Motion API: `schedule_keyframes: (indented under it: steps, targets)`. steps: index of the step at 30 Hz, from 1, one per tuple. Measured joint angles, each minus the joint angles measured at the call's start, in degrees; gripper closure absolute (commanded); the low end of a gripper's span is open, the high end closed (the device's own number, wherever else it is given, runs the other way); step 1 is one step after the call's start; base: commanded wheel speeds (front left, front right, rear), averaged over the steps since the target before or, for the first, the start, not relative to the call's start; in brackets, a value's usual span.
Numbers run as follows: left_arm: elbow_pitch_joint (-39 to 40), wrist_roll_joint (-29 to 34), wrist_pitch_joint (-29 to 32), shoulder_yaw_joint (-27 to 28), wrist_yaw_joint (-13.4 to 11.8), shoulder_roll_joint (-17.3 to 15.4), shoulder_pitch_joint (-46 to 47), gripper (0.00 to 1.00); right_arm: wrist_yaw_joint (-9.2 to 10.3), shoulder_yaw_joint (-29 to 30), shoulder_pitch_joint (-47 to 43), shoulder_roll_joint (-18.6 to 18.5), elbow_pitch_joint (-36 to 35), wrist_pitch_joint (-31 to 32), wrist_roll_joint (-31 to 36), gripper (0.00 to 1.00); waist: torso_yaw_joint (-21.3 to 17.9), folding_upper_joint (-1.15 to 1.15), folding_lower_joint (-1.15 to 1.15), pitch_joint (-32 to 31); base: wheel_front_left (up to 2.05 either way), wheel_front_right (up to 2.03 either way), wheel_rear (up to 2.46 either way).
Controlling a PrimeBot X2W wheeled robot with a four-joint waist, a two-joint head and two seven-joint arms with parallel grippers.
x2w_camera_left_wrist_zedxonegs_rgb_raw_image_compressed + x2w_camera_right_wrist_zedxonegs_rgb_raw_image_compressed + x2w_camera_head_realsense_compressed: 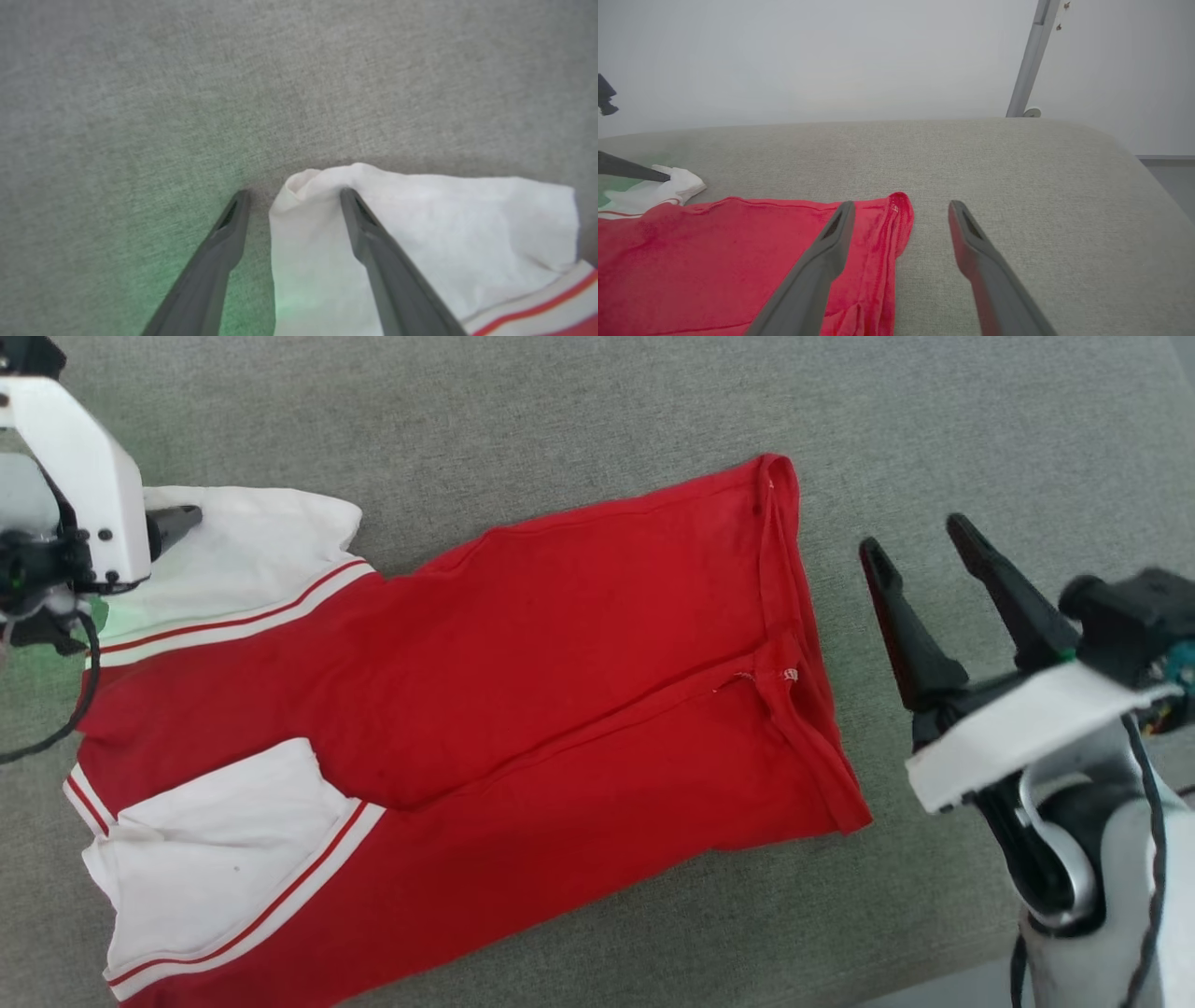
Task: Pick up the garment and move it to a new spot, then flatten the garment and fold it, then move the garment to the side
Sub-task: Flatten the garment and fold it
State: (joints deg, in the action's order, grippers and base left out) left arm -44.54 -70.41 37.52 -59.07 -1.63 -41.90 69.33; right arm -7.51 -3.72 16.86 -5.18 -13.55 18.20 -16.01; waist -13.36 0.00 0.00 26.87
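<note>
Straddling garment sleeve edge, left gripper, right gripper near hem

Head cam: steep down-look. 2 wrist cams low, close; all share garment.

The garment is soft knit cloth, matt all over. Its red body lies mostly smooth, with shallow creases and a stitched hem. Its 2 white sleeves look thinner and slightly rumpled, and they are edged with flat striped ribbing. The bench is covered in grey woven cloth with a fine, grainy, matt weave. The fingers of the right gripper look like smooth dark matt plastic. Those of the left gripper look the same, with a dull sheen. The white casings on the arms are smooth hard plastic, faintly glossy. Beyond the bench's far edge, a pole looks like grey painted metal against a smooth matt wall.
</note>
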Motion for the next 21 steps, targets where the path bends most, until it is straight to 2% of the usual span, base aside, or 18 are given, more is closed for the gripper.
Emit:
schedule_keyframes:
  steps: [1,7,15,21]
  targets:
    - [-0.8,-0.1,0.7,-0.1,0.5,0.4,0.6,1.0,0.0,-0.1,0.9,-0.1,0.9,0.6,-0.7,0.0,0.0,0.0,0.0,0.2,0.0,0.0,0.0]
    - [-4.1,0.3,1.6,-0.7,1.7,3.2,3.1,1.0,0.0,-2.5,9.4,-3.0,8.9,5.7,-2.7,0.0,0.9,0.0,0.0,1.2,0.0,0.0,0.0]
    - [-7.6,0.9,0.4,-1.1,3.7,6.8,5.7,1.0,0.0,-6.9,23.6,-6.9,24.7,14.5,-5.5,0.0,3.1,0.0,0.0,2.2,0.0,0.0,0.0]
    - [-10.0,1.5,-0.7,-1.2,5.1,9.5,7.1,1.0,0.0,-11.0,31.1,-7.5,36.1,21.4,-7.2,0.0,5.0,0.0,0.0,2.7,0.0,0.0,0.0]
